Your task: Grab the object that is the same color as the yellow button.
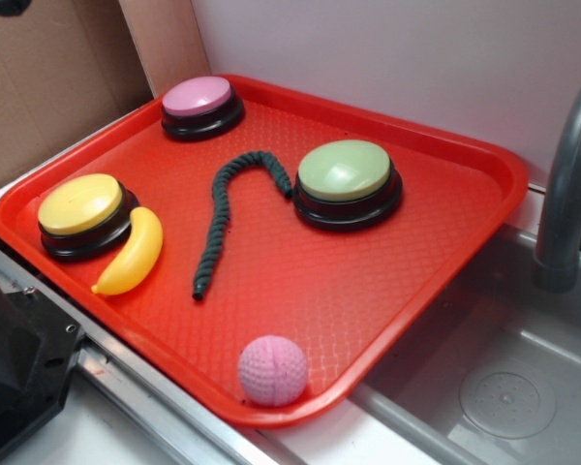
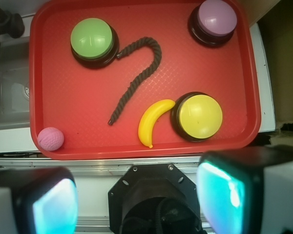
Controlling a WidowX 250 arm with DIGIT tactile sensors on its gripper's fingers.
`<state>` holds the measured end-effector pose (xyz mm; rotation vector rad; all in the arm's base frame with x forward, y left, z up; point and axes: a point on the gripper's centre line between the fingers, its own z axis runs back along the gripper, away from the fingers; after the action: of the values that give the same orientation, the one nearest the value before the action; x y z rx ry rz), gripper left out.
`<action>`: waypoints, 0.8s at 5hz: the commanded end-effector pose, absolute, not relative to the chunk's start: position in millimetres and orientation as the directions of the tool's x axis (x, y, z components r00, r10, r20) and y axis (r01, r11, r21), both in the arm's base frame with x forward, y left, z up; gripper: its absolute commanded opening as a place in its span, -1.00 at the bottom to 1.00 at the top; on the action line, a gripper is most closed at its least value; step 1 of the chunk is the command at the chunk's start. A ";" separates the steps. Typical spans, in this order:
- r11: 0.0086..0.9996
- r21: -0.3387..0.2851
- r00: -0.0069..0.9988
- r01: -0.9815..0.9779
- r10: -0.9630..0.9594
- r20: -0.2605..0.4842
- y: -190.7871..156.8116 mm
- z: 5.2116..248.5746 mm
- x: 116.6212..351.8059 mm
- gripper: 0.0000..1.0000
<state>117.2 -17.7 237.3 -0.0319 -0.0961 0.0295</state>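
A small yellow toy banana [image 1: 132,254] [image 2: 152,122] lies on the red tray [image 1: 436,223] [image 2: 63,92], touching the yellow button [image 1: 81,212] [image 2: 199,116] with its black base. My gripper [image 2: 139,200] shows only in the wrist view, high above the scene and back over the robot's black base, well short of the tray's near edge. Its two fingers [image 2: 224,195] stand wide apart with nothing between them. The gripper is out of the exterior view.
On the tray are also a pink-topped button [image 1: 201,104] [image 2: 215,20], a larger green-topped button [image 1: 347,181] [image 2: 93,40], a dark curved rope [image 1: 225,208] [image 2: 136,73] and a pink ball [image 1: 272,370] [image 2: 50,138]. A sink [image 1: 494,387] with a grey faucet [image 1: 566,184] adjoins the tray.
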 end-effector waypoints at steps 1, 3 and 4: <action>0.999 -0.033 0.995 -0.028 0.031 0.096 -17.7 237.3 117.2 1.00; 0.995 -0.069 0.990 -0.068 0.076 0.118 -18.1 179.3 127.2 1.00; 0.997 -0.041 0.992 -0.066 0.070 0.101 -21.0 142.5 133.8 1.00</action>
<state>129.4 -20.1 135.4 -0.0325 -0.0754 0.0758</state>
